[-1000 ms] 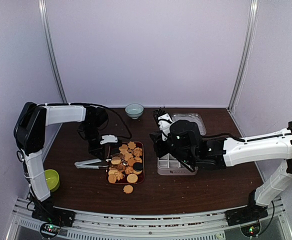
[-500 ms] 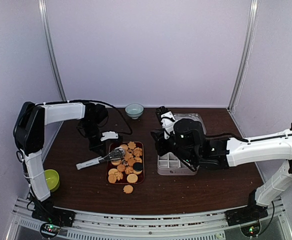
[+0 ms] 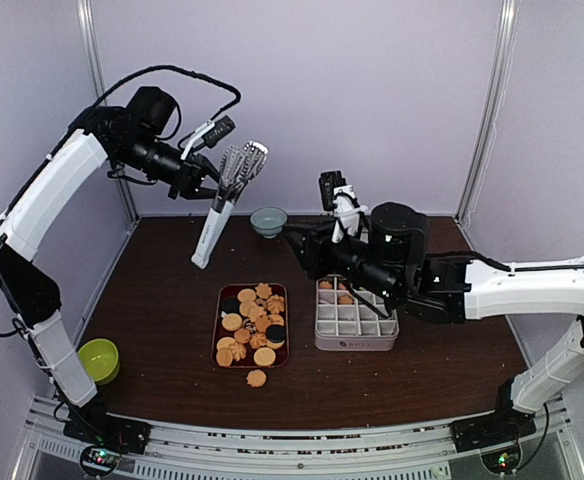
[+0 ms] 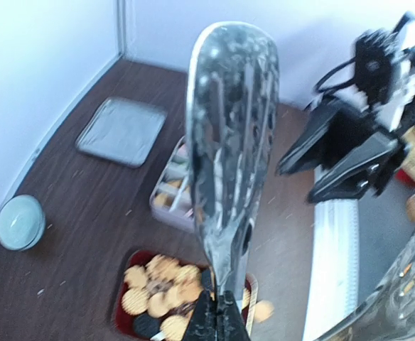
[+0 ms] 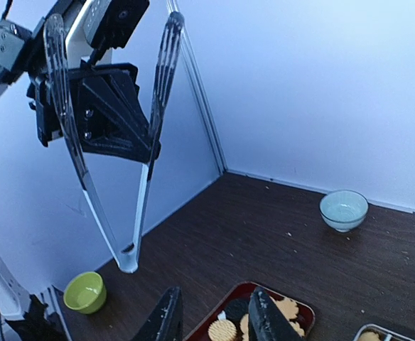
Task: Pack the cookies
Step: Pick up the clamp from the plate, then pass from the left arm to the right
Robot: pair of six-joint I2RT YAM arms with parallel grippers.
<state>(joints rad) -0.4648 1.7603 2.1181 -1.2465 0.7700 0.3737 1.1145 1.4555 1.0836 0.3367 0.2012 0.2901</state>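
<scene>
The cookies (image 3: pixel 251 325) lie heaped in a red tray (image 3: pixel 220 308) at mid table, mostly golden with a few dark ones. One cookie (image 3: pixel 257 378) lies on the table in front of the tray. A few cookies (image 3: pixel 338 291) sit in the far cells of a white grid box (image 3: pixel 356 322). My left gripper (image 3: pixel 212 180) is raised high at the back left, shut on metal tongs (image 3: pixel 222 205) that hang hinge-down. In the left wrist view the tongs (image 4: pixel 232 128) fill the middle above the gripper (image 4: pixel 220 320). My right gripper (image 3: pixel 297 243) hovers open and empty above the tray, as the right wrist view (image 5: pixel 214 320) shows.
A pale blue bowl (image 3: pixel 269 220) stands at the back middle. A green bowl (image 3: pixel 99 358) stands at the front left. A metal lid (image 4: pixel 122 131) lies beyond the grid box. Walls close off the back and both sides.
My left arm has lifted the tongs from the tray to high at the back left. My right arm has risen off the grid box, uncovering it.
</scene>
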